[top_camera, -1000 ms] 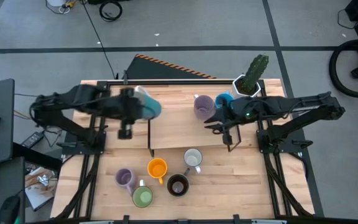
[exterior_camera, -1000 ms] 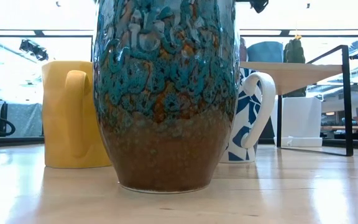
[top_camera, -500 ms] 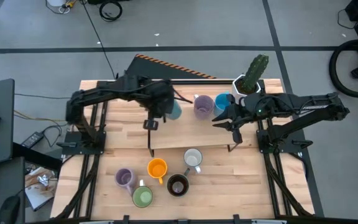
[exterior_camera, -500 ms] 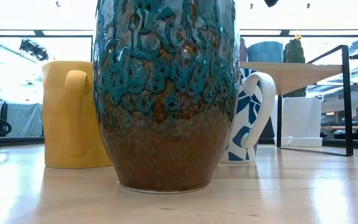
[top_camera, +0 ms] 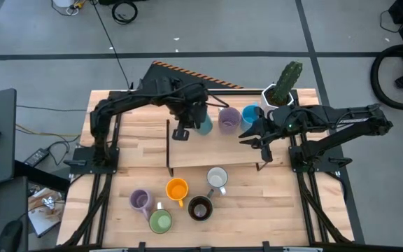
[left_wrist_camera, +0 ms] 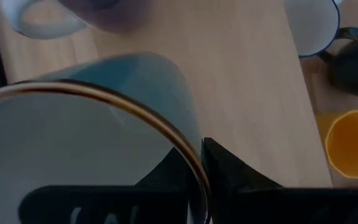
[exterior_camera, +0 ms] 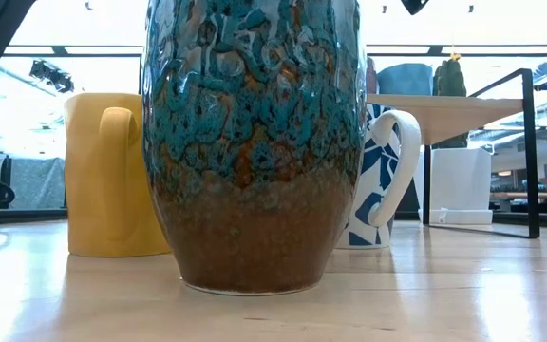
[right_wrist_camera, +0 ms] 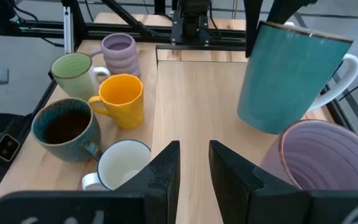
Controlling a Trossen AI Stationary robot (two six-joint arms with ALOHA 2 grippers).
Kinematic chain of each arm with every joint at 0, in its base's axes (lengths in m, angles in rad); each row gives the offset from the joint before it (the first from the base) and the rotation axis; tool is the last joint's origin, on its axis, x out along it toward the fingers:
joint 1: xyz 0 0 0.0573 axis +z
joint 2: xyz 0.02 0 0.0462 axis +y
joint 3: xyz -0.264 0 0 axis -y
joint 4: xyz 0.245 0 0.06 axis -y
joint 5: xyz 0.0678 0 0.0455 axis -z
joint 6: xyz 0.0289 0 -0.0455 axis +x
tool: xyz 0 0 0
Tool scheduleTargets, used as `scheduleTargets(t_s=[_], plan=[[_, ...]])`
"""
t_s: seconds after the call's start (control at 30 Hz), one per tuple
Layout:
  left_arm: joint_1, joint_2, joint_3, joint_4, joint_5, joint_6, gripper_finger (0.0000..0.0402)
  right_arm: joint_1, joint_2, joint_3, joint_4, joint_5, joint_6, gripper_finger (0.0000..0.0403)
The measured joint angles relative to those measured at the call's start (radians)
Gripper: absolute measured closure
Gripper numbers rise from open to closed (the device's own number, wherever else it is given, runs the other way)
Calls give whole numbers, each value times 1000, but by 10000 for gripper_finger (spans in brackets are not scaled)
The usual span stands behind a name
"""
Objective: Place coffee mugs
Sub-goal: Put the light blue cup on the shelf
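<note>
My left gripper [top_camera: 194, 126] is over the raised wooden shelf [top_camera: 187, 150] and is shut on a teal mug [right_wrist_camera: 291, 74] with a white handle. A lavender mug [top_camera: 228, 119] and a blue mug [top_camera: 250, 114] stand on the shelf just to its right. My right gripper [right_wrist_camera: 194, 165] stands open beside the blue mug, with nothing between its fingers. On the table in front of the shelf stand several mugs: lavender [top_camera: 140, 201], green [top_camera: 160, 222], orange [top_camera: 177, 189], white [top_camera: 217, 178] and dark brown [top_camera: 200, 208]. My left gripper holds the teal mug by its rim [left_wrist_camera: 194, 168], with one finger inside the mug and one [left_wrist_camera: 235, 180] outside on its wall. The fingers come from above, slanting down. The mug hangs tilted below them; whether its base touches the shelf I cannot tell.
A white pot with a green cactus [top_camera: 280, 87] stands at the shelf's far right corner. The shelf's black legs [top_camera: 168, 150] stand at its left and right ends. Bare shelf board [right_wrist_camera: 191, 93] lies to the teal mug's left and near side.
My left gripper has swung with the teal mug from the table's left side toward the right, out over the shelf, up to the lavender mug, sinking a little. It has stayed shut on the mug, which hangs tilted.
</note>
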Motion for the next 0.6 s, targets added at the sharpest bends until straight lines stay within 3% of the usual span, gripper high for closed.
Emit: scheduleTargets(t_s=[0.6], plan=[[2,23,0,15,-3,-6,369,0,1,0,14,0,-4,312]])
